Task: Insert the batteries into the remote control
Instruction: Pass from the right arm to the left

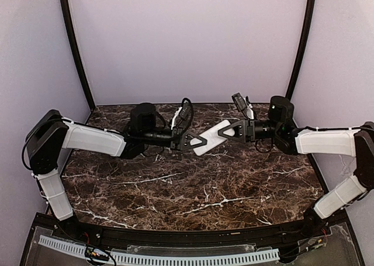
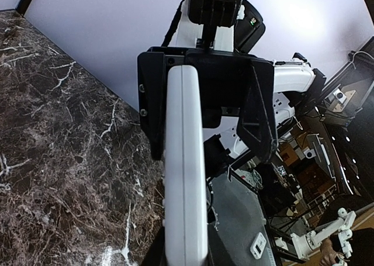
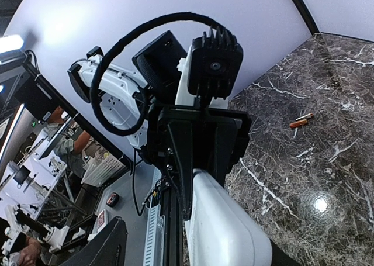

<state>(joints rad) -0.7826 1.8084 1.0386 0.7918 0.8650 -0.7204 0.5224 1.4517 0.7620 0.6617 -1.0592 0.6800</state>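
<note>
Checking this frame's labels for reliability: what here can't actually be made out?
1. remote control: button face and battery bay unseen; it is tiny in the top view and edge-on in the left wrist view.
2. batteries: tiny in the right wrist view, ends unreadable; not findable in the top view.
3. left gripper: its own fingers are mostly cut off at the left wrist view's bottom edge.

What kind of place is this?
Probably a robot lab: the left arm and right arm work over a dark marbled table in a plain-walled booth, with another robot arm and cluttered benches beyond.
</note>
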